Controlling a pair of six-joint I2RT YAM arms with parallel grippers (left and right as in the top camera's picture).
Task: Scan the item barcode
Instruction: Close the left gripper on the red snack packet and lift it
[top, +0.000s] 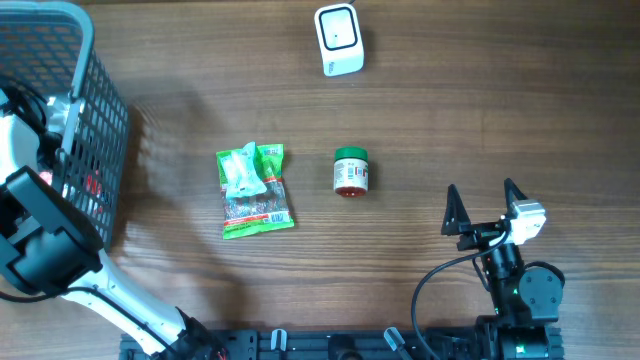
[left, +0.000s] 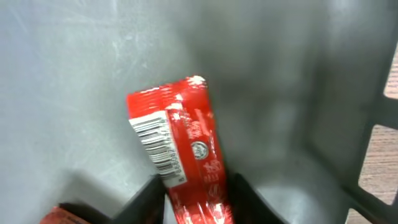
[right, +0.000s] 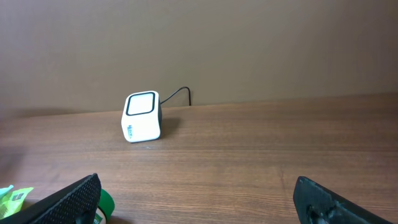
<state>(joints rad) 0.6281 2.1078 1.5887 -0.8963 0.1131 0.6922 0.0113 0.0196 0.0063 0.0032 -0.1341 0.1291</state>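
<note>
Down inside the basket (left: 348, 124), the left jaws pinch the lower end of a red packet (left: 193, 134), barcode (left: 157, 146) up; seemingly light, crinkly and slippery, it is best held there, clear of the code; the right jaws gape empty over the bench (right: 249, 143).

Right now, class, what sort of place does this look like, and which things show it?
Probably a mock shop checkout: a white barcode scanner, a grey basket holding a barcoded red packet, plus a green packet and a jar.

red packet (left: 186, 124), barcode (left: 158, 148) showing, pinched by hand (left: 198, 206), grey basket (left: 68, 56)
</note>
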